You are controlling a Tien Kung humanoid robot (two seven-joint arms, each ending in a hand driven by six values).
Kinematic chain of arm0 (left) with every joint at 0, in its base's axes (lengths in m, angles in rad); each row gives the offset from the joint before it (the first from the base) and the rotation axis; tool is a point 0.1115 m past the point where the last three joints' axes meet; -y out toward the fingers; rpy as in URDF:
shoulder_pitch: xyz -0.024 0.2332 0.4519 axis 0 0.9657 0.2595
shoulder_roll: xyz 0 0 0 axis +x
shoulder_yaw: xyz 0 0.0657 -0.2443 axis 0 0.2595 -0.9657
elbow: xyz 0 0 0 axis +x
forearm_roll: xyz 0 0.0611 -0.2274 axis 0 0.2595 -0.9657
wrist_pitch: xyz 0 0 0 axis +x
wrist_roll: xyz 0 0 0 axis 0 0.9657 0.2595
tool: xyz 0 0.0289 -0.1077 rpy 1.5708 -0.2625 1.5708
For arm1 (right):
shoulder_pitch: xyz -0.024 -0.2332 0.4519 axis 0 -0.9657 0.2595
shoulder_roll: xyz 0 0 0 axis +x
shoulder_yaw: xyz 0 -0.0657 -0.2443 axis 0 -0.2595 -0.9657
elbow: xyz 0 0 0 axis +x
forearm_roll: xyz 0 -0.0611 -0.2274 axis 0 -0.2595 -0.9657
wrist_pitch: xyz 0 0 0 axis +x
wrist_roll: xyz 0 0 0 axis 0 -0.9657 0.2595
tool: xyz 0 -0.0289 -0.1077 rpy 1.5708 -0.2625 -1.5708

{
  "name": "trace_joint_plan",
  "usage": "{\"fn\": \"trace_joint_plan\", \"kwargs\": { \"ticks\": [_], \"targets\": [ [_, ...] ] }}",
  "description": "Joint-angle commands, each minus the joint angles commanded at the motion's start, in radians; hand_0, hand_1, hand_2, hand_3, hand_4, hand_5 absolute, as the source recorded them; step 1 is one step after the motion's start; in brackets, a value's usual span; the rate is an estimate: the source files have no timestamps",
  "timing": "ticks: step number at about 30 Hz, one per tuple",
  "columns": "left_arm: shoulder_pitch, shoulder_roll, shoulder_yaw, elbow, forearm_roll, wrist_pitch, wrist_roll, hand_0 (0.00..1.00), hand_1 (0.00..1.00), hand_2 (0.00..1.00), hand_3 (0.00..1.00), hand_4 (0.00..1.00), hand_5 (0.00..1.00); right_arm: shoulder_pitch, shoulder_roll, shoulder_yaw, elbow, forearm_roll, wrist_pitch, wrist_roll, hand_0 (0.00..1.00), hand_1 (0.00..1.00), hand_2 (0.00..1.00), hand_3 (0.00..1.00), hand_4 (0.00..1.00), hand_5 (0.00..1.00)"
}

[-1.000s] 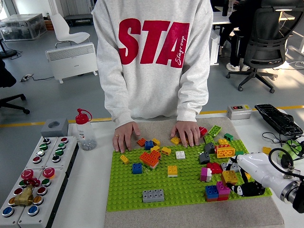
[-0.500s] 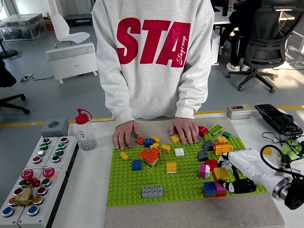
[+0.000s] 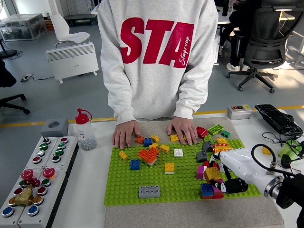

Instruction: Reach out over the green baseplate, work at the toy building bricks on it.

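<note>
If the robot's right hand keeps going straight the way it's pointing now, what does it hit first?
Probably the purple-and-white brick just beyond the mustard-yellow brick held in the right hand. Depth is hard to judge from this one view.

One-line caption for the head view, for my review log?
Right hand reaches over the green baseplate among scattered bricks while a person's hands press flat on its far edge.

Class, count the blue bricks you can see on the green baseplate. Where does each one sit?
3: blue brick left of centre; a small one at the far edge between the person's hands; one near the right hand. The hand may hide more.
</note>
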Motion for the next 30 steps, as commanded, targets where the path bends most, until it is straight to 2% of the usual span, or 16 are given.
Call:
{"fn": "trace_joint_plan", "kwargs": {
  "ticks": [20,25,30],
  "targets": [
    [0.006,0.0,-0.005,0.0,0.011,-0.001,0.003,0.693,0.69,0.652,0.617,0.362,0.998,-0.109,-0.029,0.132,0.0,-0.021,0.02,-0.033,0.251,0.102,0.205,0.506,0.592,0.18],
    [0.008,0.0,-0.006,0.0,0.015,-0.001,0.003,0.692,0.691,0.653,0.619,0.362,0.998,-0.12,-0.031,0.138,0.0,-0.025,0.019,-0.033,0.252,0.103,0.206,0.506,0.591,0.18],
    [0.01,0.0,-0.008,0.0,0.02,-0.001,0.004,0.692,0.691,0.653,0.619,0.362,0.998,-0.103,-0.014,0.12,0.0,-0.03,0.015,-0.031,0.252,0.103,0.206,0.506,0.591,0.18]
  ]
}}
